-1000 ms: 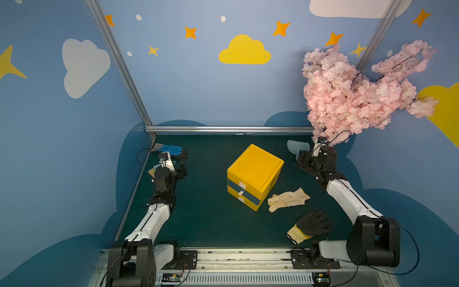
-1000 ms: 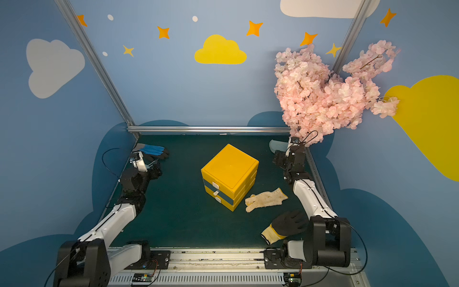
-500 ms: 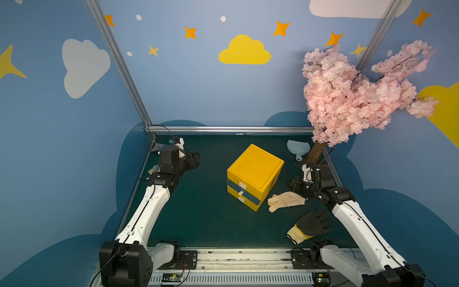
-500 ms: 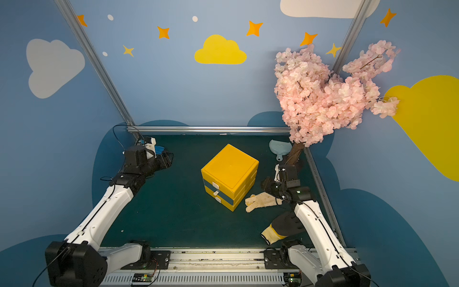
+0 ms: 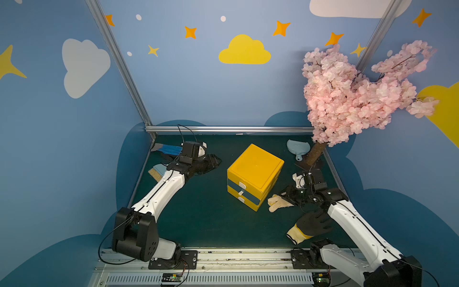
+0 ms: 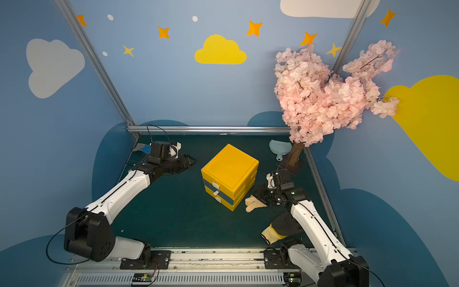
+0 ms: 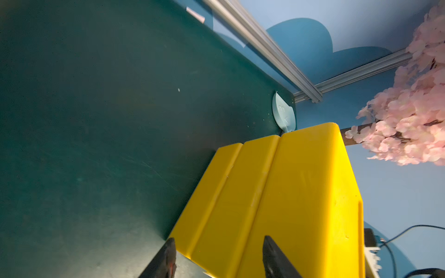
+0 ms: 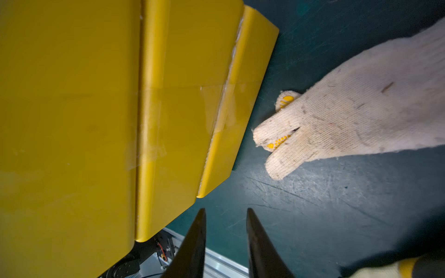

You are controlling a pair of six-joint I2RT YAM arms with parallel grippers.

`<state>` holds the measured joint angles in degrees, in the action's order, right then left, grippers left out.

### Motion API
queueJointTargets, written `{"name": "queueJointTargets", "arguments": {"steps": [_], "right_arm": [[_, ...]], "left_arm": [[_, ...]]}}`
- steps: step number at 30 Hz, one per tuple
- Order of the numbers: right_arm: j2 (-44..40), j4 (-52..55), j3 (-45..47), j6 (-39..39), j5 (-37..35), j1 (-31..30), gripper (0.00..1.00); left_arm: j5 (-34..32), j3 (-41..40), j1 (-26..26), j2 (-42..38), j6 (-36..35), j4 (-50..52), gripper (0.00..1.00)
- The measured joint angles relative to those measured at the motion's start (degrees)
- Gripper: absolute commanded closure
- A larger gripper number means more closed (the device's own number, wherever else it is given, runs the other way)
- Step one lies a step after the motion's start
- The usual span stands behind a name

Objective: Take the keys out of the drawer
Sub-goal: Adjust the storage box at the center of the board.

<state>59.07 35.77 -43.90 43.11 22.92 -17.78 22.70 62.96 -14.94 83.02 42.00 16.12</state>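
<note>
Drawer unit, left arm and right arm now closer.

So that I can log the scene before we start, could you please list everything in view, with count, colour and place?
drawer unit: one, yellow with one blue drawer front, middle of the table, drawers shut
knit glove: one, cream, on the table right of the drawer unit
work glove: one, black with yellow cuff, front right
dustpan: one, light blue, back right by the tree trunk
blossom tree: one, pink, back right corner
brush: one, blue handle, tan bristles, left edge
blue glove: one, blue and grey, back left
keys: none in view
table: one, dark green
left gripper: one, black, open and empty, left of the drawer unit
right gripper: one, black, part shut and empty, over the knit glove
</note>
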Motion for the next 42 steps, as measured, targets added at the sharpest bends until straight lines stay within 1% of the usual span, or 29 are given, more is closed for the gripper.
{"name": "queueJointTargets", "arguments": {"steps": [5, 9, 14, 20, 25, 30, 36, 42], "right_arm": [[2.95, -1.92, -1.49, 1.70, 2.69, -0.22, 0.71], [5.81, -4.11, -3.37, 2.58, 4.44, -0.46, 0.71], [8.15, -6.78, -5.22, 4.57, 6.25, -0.85, 0.71], [9.38, -6.93, -6.08, 5.77, 6.69, -1.03, 0.70], [14.16, -7.74, -8.48, 6.29, 7.67, -1.22, 0.67], [20.65, -8.52, -13.70, 6.14, 8.13, -1.44, 0.65], [30.40, -9.86, -22.25, 5.92, 8.85, -1.40, 0.65], [41.44, -10.62, -33.42, 4.63, 9.77, -1.03, 0.65]], "left_arm": [[5.64, -1.51, -0.61, 0.90, 9.03, -2.95, 0.42], [8.46, -1.62, -0.87, 0.90, 14.23, -4.83, 0.42], [8.57, -3.54, -0.87, 0.90, 18.78, -5.27, 0.42], [8.55, -7.37, -0.87, 2.45, 23.74, -7.19, 0.43], [8.85, -7.37, -0.87, 5.31, 25.79, -10.16, 0.44], [7.45, -7.34, -0.39, 5.79, 27.10, -12.46, 0.44], [6.62, -6.78, 1.40, 6.60, 28.13, -14.05, 0.45], [6.75, -4.02, 3.65, 9.25, 28.61, -14.03, 0.45]]}}
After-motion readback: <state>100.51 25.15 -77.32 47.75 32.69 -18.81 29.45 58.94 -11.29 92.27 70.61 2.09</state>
